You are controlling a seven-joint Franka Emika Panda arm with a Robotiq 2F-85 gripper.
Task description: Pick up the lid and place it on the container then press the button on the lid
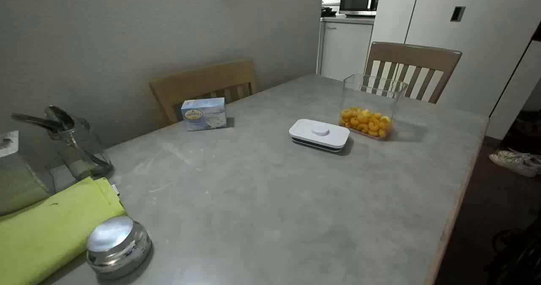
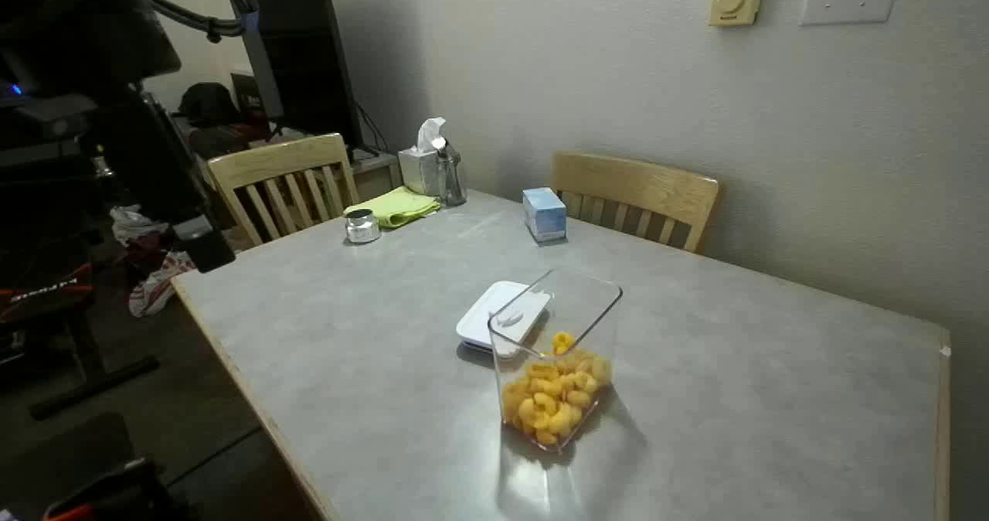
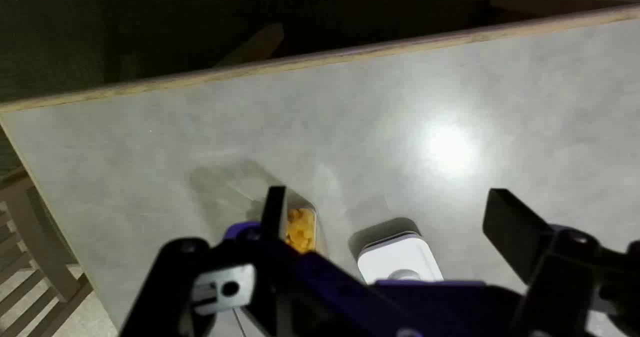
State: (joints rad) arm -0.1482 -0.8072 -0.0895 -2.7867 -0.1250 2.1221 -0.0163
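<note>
Gripper (image 3: pixel 387 202) is hanging above table (image 3: pixel 560 92) level. In an exterior view, right of it, tin (image 2: pixel 362 229) is sitting first, cloth (image 2: pixel 395 206) lying just behind; farther right, lid (image 2: pixel 483 316) is lying behind container (image 2: pixel 601 328), box (image 2: pixel 545 213) standing at back. Pasta (image 1: pixel 365 121) is lying in container, button (image 1: pixel 320 130) sitting mid-lid. In wrist view, lid is showing below between the fingers (image 3: pixel 273 214), container partly behind view-left finger.
</note>
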